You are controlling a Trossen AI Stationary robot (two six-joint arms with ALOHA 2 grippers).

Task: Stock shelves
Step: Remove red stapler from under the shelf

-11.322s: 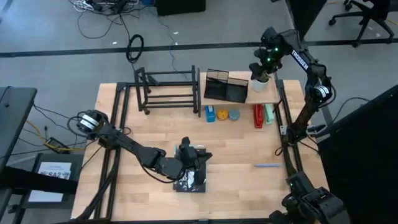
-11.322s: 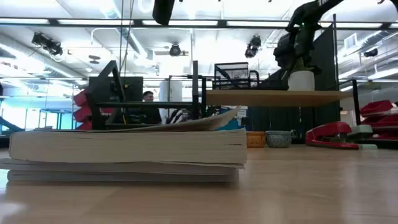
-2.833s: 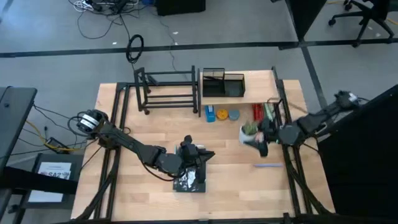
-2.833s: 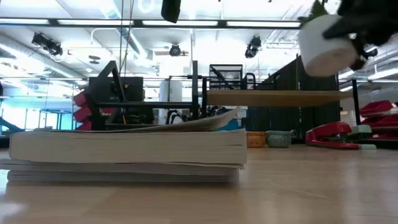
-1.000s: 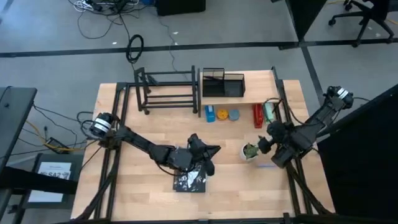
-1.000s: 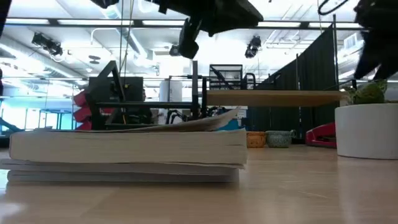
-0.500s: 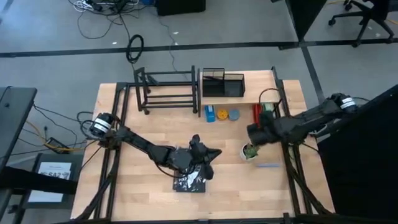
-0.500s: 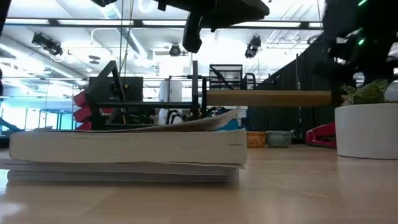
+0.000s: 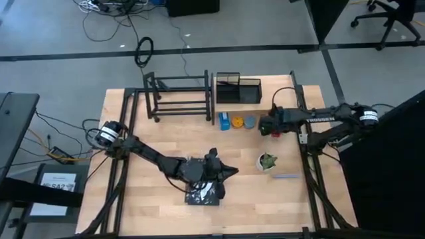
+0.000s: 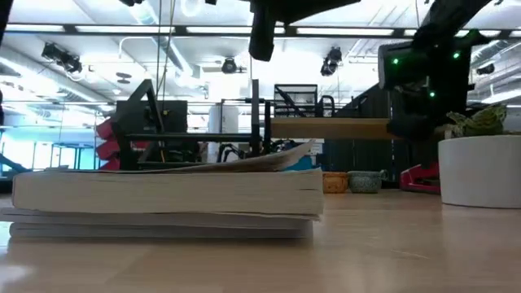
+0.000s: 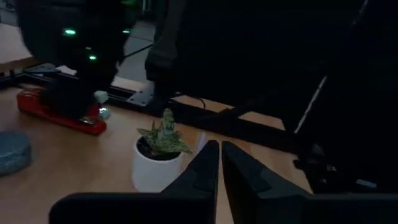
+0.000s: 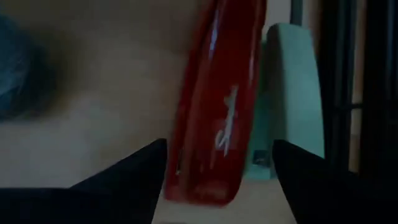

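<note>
My right gripper (image 9: pixel 264 125) hovers open over the red stapler (image 12: pixel 217 118), a finger on either side and clear of it. The stapler lies beside a green one (image 12: pixel 291 93) at the wooden-plank shelf (image 9: pixel 273 101). A white pot with a small plant (image 9: pixel 267 161) stands on its base on the table, right of centre, also in the left wrist view (image 11: pixel 158 165). My left gripper (image 9: pixel 228 171) hangs shut above the stack of books (image 9: pixel 203 193). The black tube rack (image 9: pixel 179 97) stands at the far left.
A black mesh organizer (image 9: pixel 238 90) sits on the plank. Blue, orange and grey small items (image 9: pixel 237 122) lie by its near edge. A blue pen-like object (image 9: pixel 285 176) lies near the pot. The book stack (image 10: pixel 163 199) fills the low view's left.
My right gripper has drawn away from the pot and gone toward the far edge, stopping over the red stapler. The pot stays standing where it was. My left gripper has shifted a little toward the table's right, above the books.
</note>
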